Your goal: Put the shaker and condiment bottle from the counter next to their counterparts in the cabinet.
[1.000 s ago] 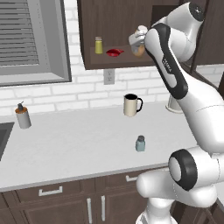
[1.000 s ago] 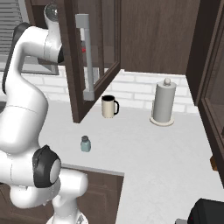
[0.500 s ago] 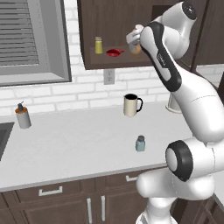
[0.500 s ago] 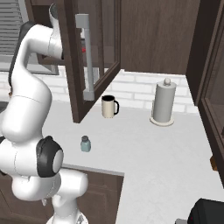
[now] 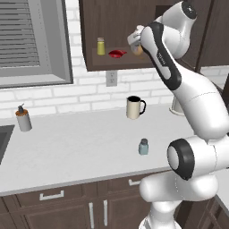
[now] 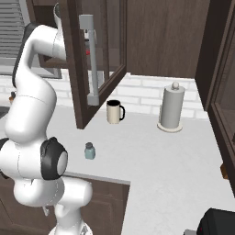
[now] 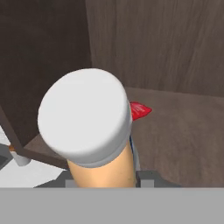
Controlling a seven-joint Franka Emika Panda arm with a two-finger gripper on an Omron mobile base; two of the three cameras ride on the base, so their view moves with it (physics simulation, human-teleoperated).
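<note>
My gripper [image 5: 135, 44] is raised at the open cabinet [image 5: 116, 13] and shut on the condiment bottle [image 5: 138, 49], orange with a pale cap [image 7: 85, 116]. The bottle hangs at shelf height, just right of the low red item [image 5: 117, 53]. In the hand view the red item [image 7: 140, 110] peeks out behind the cap, over the brown shelf [image 7: 183, 140]. The yellow-green shaker [image 5: 101, 46] stands further left on the shelf. The blue-grey shaker [image 5: 143, 146] stands upright near the counter's [image 5: 71, 152] front edge, also seen as the shaker [image 6: 90, 150] beside my base.
A cream mug [image 5: 134, 107] stands on the counter below the cabinet. A grey pump dispenser [image 5: 23, 119] is at the far left by the sink. The open cabinet door [image 6: 92, 59] swings out over the counter. A paper towel holder [image 6: 172, 108] stands at the back right.
The hand with the bottle has crept a little to the left, closer to the red item on the shelf. Things on the counter have not moved.
</note>
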